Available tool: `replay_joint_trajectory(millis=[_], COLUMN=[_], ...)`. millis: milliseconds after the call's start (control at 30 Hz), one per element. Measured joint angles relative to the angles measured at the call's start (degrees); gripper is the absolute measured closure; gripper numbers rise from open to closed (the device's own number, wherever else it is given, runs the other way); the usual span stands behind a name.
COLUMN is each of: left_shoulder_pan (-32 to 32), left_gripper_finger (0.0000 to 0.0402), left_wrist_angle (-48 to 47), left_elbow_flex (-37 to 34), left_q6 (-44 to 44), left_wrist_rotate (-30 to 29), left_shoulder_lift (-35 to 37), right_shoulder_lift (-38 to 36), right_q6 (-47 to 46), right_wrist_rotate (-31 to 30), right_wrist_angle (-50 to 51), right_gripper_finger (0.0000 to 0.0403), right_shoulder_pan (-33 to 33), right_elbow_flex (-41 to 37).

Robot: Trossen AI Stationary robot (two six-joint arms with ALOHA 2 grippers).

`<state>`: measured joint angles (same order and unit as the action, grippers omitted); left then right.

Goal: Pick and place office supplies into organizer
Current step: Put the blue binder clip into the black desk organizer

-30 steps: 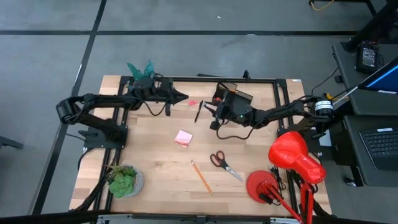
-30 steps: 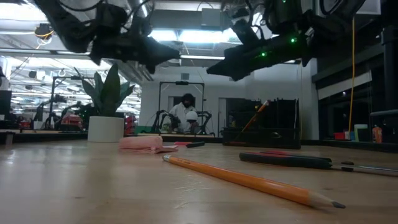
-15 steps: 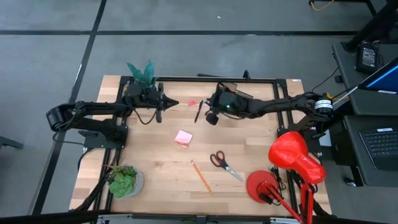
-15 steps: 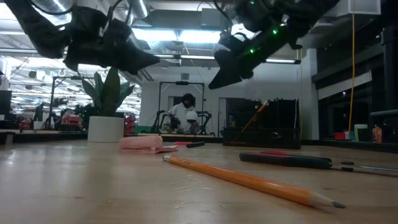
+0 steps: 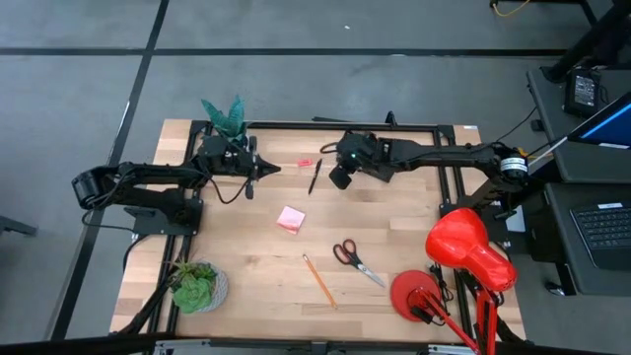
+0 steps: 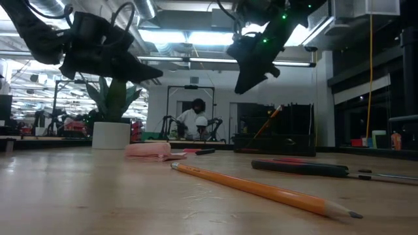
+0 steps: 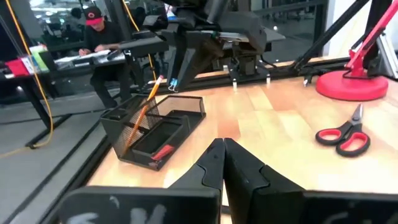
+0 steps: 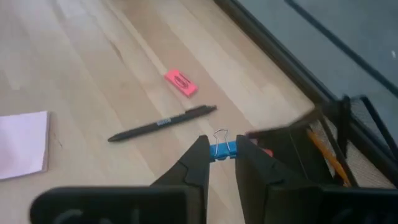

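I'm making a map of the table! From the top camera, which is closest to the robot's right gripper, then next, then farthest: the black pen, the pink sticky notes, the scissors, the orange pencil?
From the right gripper:
1. black pen, just beside it.
2. pink sticky notes, mid-table.
3. scissors, toward the lamp side.
4. orange pencil, near the table's front edge.

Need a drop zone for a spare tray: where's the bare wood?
Free: the strip between the succulent pot and the pencil, and left of the sticky pad. Crowded: far edge, around the pen, eraser and organizer, with both pincers above; scissors and lamp base fill the near right.
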<state>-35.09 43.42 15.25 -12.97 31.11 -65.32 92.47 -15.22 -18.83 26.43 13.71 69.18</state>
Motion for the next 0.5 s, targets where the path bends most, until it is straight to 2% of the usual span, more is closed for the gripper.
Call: replay_joint_trajectory(millis=[267, 500], left_shoulder_pan=[0.0, 0.0], left_gripper_finger=[0.0400, 0.0400], left_wrist_angle=[0.0, -0.1], left_elbow_flex=[0.0, 0.0], left_q6=[-5.2, -6.3], left_wrist_rotate=[0.0, 0.0], left_shoulder_lift=[0.0, 0.0], right_shoulder_lift=[0.0, 1.4], right_q6=[-4.3, -5.9], right_wrist_rotate=[0.0, -0.1], right_wrist_angle=[3.0, 3.0], right_gripper_finger=[0.0350, 0.0350], right_shoulder_pan=[1.7, 4.1], right_elbow_flex=[0.5, 0.5])
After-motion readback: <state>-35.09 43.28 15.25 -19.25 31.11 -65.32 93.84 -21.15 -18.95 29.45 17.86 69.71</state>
